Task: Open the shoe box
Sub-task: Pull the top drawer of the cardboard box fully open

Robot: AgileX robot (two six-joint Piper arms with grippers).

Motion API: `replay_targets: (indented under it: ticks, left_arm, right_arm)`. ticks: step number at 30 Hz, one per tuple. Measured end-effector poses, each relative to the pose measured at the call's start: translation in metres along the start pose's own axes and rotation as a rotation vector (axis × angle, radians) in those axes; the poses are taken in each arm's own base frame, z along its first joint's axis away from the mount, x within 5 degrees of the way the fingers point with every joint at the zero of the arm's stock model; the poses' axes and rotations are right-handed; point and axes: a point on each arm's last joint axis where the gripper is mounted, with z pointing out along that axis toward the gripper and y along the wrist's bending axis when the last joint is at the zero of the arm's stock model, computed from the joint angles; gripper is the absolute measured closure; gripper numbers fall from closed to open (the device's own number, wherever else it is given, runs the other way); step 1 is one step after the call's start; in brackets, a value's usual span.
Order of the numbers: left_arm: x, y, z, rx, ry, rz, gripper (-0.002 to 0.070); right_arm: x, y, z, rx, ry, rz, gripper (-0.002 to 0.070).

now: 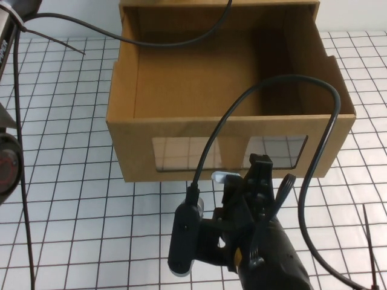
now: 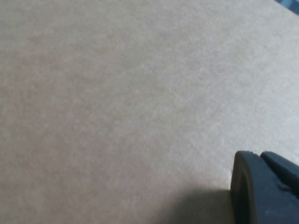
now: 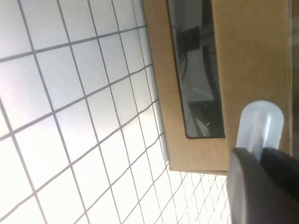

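High view, shoe box [image 1: 138, 145]: far middle of the gridded table [image 1: 72, 199], top open, clear window [image 1: 181, 152] in its front wall.
High view, right gripper [image 1: 260, 162]: just in front of that wall, by the window's lower edge, pinched narrow, gripping nothing.
Left wrist view, left gripper [image 2: 264, 189]: close to a plain pale surface; width, cannot tell.
Right wrist view: its pale tip is near the box's front wall.

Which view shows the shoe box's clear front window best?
High view: the whole window shows on the front wall of the shoe box, the right pincer just before it. Right wrist view shows one end. Left wrist view shows only a plain pale surface beside the left pincer.
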Motion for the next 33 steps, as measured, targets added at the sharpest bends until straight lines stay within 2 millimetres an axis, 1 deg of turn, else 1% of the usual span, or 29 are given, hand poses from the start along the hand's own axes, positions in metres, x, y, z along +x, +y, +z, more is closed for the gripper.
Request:
replay_targets:
  ticks: [2,4,9,10,12,14,16,20,23,25,26,27,30,33]
  left_arm:
    - [0.000,0.000,0.000,0.002,-0.001,-0.001,0.0678]
    - [0.000,0.000,0.000,0.002,-0.001,-0.001,0.0678]
    - [0.000,0.000,0.000,0.004,0.002,-0.001,0.0678]
    - [0.000,0.000,0.000,0.005,0.001,-0.002,0.0678]
    - [0.000,0.000,-0.001,0.008,0.003,-0.005,0.0678]
    - [0.000,-0.001,-0.001,0.022,0.002,-0.011,0.0678]
    - [0.001,-0.001,-0.001,0.027,0.003,-0.015,0.0678]
    - [0.000,-0.002,-0.003,0.034,0.004,-0.010,0.0678]
    - [-0.002,-0.006,-0.009,0.042,0.014,-0.002,0.0678]
    - [-0.004,-0.010,-0.015,0.040,0.024,0.010,0.0678]
    - [-0.006,-0.013,-0.020,0.039,0.024,0.018,0.0678]
    - [-0.009,-0.016,-0.025,0.036,0.022,0.026,0.0678]
    - [-0.019,-0.027,-0.046,0.027,-0.006,0.062,0.0678]
    - [-0.031,-0.042,-0.072,0.011,-0.037,0.108,0.0678]
  right_arm:
    - [0.000,0.000,0.000,0.001,0.001,0.000,0.0622]
    - [0.000,0.000,0.000,0.005,0.004,0.000,0.0552]
    - [0.001,-0.002,-0.001,0.009,0.007,0.005,0.0300]
    - [0.001,-0.002,-0.001,0.009,0.005,0.005,0.0265]
    - [0.000,-0.001,-0.003,0.013,0.005,0.004,0.0240]
    - [-0.001,-0.001,-0.007,0.026,0.007,-0.001,0.0253]
    - [-0.003,0.001,-0.014,0.044,0.004,-0.010,0.0286]
    - [-0.009,0.001,-0.033,0.069,-0.030,-0.012,0.0377]
    - [-0.008,-0.010,-0.046,0.078,-0.056,0.029,0.0469]
    - [-0.005,-0.021,-0.052,0.077,-0.054,0.077,0.0549]
    - [-0.003,-0.028,-0.055,0.076,-0.052,0.110,0.0596]
    - [-0.002,-0.037,-0.060,0.079,-0.056,0.146,0.0629]
    - [0.002,-0.063,-0.073,0.092,-0.087,0.248,0.0673]
    - [0.012,-0.094,-0.080,0.086,-0.089,0.370,0.0683]
